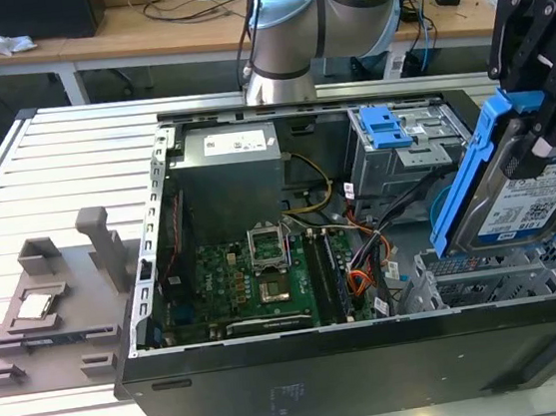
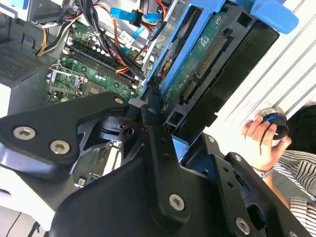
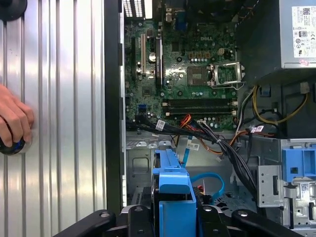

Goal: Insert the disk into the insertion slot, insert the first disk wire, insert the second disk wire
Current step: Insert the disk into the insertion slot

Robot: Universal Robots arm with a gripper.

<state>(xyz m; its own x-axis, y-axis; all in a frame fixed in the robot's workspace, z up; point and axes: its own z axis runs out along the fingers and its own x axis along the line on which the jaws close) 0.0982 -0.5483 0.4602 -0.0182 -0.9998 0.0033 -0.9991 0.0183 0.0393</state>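
Step in hand: the first, disk into slot. The jaws of the gripper [image 1: 540,113] are clamped on the disk [image 1: 523,195] at its blue carrier. The disk hangs steeply tilted over the insertion slot [image 1: 497,281], at the exterior view's right end of the open computer case [image 1: 279,389]. It is not seated, and I cannot tell whether it touches the cage. The second disk wire [image 3: 213,181] loops loose near the slot. Judgement: seating calls for levelling the disk, squaring it to the cage walls and keeping it clear of that wire.
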